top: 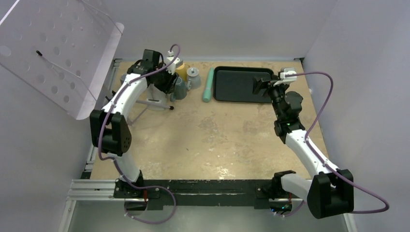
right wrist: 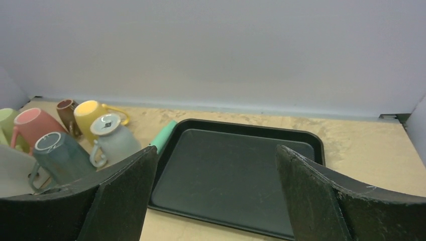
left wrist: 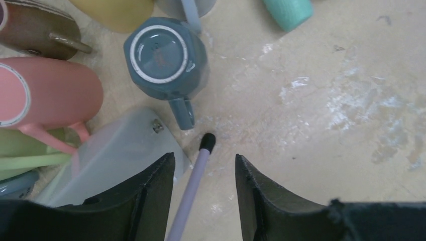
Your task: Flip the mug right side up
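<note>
A dark teal mug (left wrist: 166, 57) stands upside down on the table, its white-ringed base up and its handle (left wrist: 182, 111) pointing toward my left gripper. It also shows in the right wrist view (right wrist: 58, 153) and the top view (top: 180, 90). My left gripper (left wrist: 205, 165) is open and empty, hovering just short of the handle. A grey mug (right wrist: 113, 135) also stands upside down beside the teal one. My right gripper (right wrist: 215, 149) is open and empty above the near edge of a black tray (right wrist: 236, 170).
A pink mug (left wrist: 50, 93) stands upside down, with brown (left wrist: 30, 27), yellow (left wrist: 113, 10) and green (left wrist: 20, 150) mugs around it. A lavender rod with a black tip (left wrist: 206, 143) and a translucent grey base (left wrist: 115, 155) lie under my left fingers. A mint cylinder (top: 209, 84) lies left of the tray.
</note>
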`<state>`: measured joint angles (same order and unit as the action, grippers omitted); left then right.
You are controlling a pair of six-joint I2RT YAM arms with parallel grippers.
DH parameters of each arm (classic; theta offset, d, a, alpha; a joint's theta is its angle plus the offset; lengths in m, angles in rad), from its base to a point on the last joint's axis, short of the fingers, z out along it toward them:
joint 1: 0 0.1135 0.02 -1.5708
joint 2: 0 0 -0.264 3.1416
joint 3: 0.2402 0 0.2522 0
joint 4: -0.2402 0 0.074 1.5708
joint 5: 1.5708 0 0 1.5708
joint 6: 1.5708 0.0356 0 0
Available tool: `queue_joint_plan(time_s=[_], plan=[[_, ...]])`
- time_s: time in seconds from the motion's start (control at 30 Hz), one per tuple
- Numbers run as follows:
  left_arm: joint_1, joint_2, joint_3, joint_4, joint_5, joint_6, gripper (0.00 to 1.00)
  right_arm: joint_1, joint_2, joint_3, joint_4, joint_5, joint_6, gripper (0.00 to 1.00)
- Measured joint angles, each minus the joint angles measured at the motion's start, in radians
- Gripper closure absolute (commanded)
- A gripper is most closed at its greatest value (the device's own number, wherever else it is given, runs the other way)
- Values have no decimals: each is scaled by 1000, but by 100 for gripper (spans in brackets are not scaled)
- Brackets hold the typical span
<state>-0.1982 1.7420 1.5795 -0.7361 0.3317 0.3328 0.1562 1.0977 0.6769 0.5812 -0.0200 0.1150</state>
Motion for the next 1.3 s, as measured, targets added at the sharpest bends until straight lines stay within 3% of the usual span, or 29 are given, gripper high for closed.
queue_joint_plan(time_s=[0.2,0.73,0.93,1.03,1.1,1.3], plan=[[0,108,35,10,-82,-11,51,37,0,6,-42,32,0,10],[-11,288,48,49,-128,-54,50,53,2,23,-97,90,9,10],[-11,331,80,73,-132,-69,61,53,11,33,-105,89,9,9],[-11,338,85,91,-131,-77,81,53,10,34,-106,90,9,9],[-11,339,86,95,-134,-84,100,53,10,34,-108,92,9,9],[-10,340,87,100,-127,-92,100,57,10,49,-137,108,11,8]])
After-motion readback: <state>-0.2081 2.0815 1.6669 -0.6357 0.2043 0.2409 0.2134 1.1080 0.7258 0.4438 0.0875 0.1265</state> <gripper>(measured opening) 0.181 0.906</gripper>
